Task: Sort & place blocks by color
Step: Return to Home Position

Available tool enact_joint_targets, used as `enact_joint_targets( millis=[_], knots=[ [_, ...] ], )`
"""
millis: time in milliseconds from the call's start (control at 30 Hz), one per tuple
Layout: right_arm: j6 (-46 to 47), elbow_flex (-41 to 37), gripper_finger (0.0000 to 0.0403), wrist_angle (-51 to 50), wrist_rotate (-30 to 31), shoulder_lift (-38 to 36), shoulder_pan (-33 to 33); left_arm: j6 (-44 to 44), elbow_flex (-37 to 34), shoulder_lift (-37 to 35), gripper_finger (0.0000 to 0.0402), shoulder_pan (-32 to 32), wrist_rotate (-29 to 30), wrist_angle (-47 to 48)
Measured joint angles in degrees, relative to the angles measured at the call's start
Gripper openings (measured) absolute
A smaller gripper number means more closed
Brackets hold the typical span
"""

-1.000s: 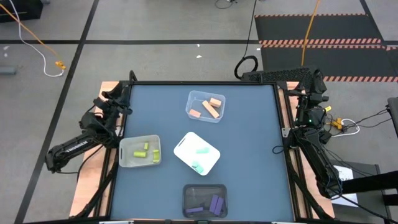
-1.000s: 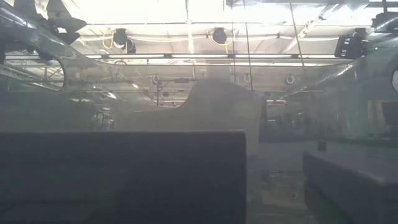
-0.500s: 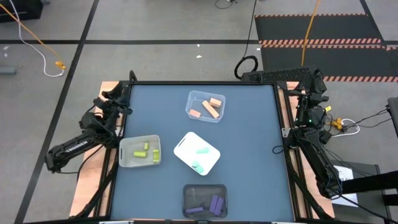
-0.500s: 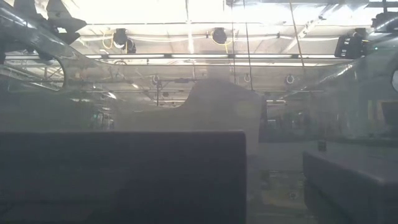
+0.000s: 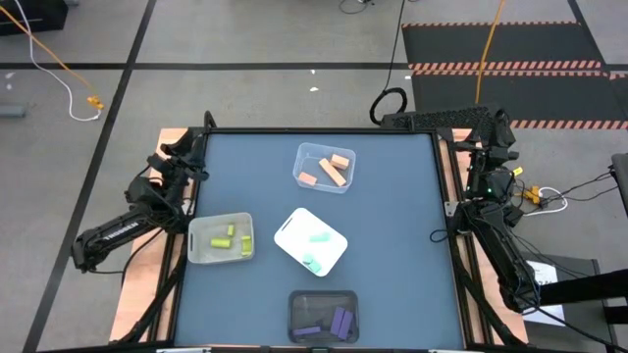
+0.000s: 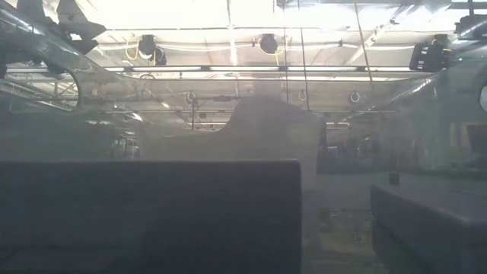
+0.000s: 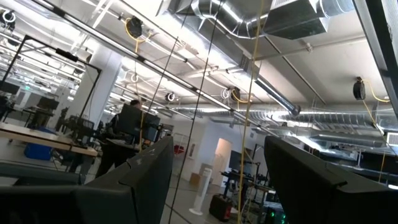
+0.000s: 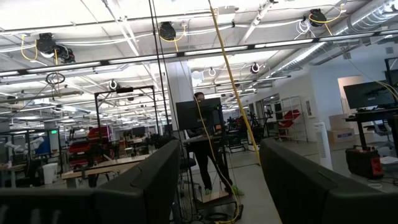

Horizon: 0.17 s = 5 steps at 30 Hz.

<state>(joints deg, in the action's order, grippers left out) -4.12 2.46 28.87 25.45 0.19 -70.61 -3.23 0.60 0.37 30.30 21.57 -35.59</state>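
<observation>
Resting at the table sides, both grippers spread and empty

The left gripper (image 5: 186, 155) sits over the left border of the table (image 5: 392, 216). In its wrist view the two fingers (image 7: 124, 193) are spread apart and nothing is between them, only the room behind. The right gripper (image 5: 494, 126) is at the far right corner, well apart from the left one. Its own fingers (image 8: 137, 186) are also spread and they hold nothing.

Nearest to the left gripper, just inside the table border, is a pale bin (image 5: 192, 240) with the yellow-green blocks (image 5: 245, 241) in it. Between the two grippers, closer to the left one, a clear bin (image 5: 316, 149) holds the salmon-orange blocks (image 5: 332, 175). Further from both grippers, toward the table's middle, the mint-teal blocks (image 5: 317, 236) lie in a white bin (image 5: 294, 230) that is turned at an angle. Farthest from both, at the near edge, a dark bin (image 5: 294, 314) holds the purple blocks (image 5: 340, 321).
</observation>
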Motion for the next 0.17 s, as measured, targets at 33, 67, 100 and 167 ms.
enact_joint_targets(
  millis=[33,67,100,167],
  knots=[
    [0.0,0.02,0.0212,0.0,0.0,0.0,0.0,-0.01,-0.02,0.02,0.025,0.0,-0.01,0.0],
    [0.0,0.0,0.0212,0.0,0.0,0.0,0.0,-0.02,0.0,0.0,0.025,-0.02,0.0,0.0],
    [0.0,0.01,0.0212,-0.01,0.0,0.0,0.0,-0.02,-0.01,0.01,0.025,0.01,0.0,0.01],
    [0.0,0.01,0.0212,0.01,0.0,0.0,0.0,0.0,-0.01,0.01,0.025,-0.02,-0.01,0.0]
  ],
)
